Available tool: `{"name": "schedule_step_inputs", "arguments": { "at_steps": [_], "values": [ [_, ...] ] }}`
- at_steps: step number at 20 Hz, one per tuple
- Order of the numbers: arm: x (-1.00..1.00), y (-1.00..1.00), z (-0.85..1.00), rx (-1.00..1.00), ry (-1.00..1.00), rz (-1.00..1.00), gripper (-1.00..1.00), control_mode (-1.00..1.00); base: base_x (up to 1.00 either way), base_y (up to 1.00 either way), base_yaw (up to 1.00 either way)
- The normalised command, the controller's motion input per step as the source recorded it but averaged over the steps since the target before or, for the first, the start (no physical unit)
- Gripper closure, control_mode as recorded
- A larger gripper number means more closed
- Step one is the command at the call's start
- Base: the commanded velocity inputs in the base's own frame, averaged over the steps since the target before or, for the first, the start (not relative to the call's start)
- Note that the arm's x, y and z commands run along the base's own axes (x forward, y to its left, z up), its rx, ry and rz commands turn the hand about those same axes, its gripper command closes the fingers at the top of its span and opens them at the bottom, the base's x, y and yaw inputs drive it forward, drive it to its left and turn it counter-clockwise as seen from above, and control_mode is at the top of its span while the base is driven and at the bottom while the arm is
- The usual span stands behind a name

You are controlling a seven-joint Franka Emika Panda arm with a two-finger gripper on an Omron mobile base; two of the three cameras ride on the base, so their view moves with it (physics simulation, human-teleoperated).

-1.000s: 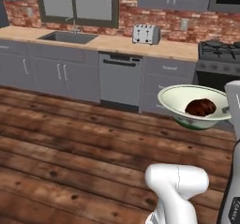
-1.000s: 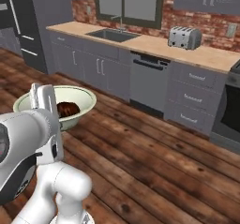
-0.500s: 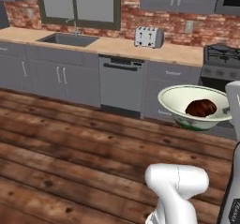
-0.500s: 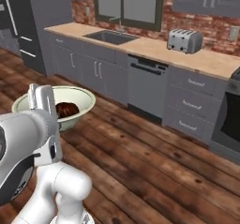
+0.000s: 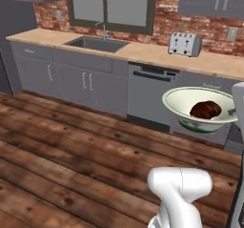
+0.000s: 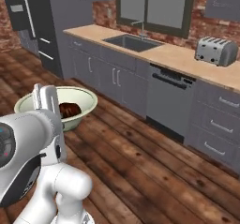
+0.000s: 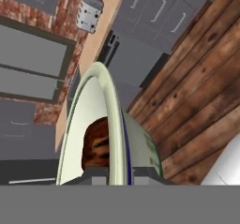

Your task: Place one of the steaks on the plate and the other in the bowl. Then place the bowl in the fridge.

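Observation:
My gripper (image 6: 47, 101) is shut on the rim of the pale cream bowl (image 6: 79, 99), holding it in the air above the wooden floor. A dark brown-red steak (image 6: 70, 109) lies inside it. From the left base view the bowl (image 5: 190, 103) hangs at the right with the steak (image 5: 206, 109) in it and the gripper (image 5: 236, 110) at its far side. In the hand view the bowl (image 7: 89, 110) stands edge-on, its rim between the fingertips of the gripper (image 7: 115, 174), with the steak (image 7: 97, 141) inside. The dark grey fridge (image 6: 51, 26) stands at the far left. The plate is out of view.
A grey cabinet run with a wooden counter (image 5: 143, 53) lines the brick wall ahead. It carries a sink (image 5: 97, 43) and a toaster (image 5: 185, 44), with a dishwasher (image 5: 150, 93) below. Wooden floor (image 5: 71, 150) stretches between me and the cabinets.
The whole scene has slid right in both base views, so the base has moved. The fridge has come further into the right base view. The bowl stays gripped the same way.

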Motion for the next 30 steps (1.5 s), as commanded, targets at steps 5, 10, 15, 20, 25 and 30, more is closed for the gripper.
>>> {"name": "schedule_step_inputs", "arguments": {
  "at_steps": [5,10,15,20,25,30],
  "values": [
    [0.00,0.00,0.00,0.00,0.00,0.00,1.00,1.00,1.00,1.00,0.00],
    [0.00,0.00,0.00,0.00,0.00,0.00,1.00,1.00,1.00,1.00,0.00],
    [0.00,0.00,0.00,0.00,0.00,0.00,1.00,1.00,1.00,1.00,0.00],
    [0.00,0.00,0.00,0.00,0.00,0.00,1.00,1.00,1.00,1.00,0.00],
    [0.00,0.00,0.00,0.00,0.00,0.00,1.00,1.00,1.00,1.00,0.00],
    [0.00,0.00,0.00,0.00,0.00,0.00,1.00,1.00,1.00,1.00,0.00]
  ]
}}
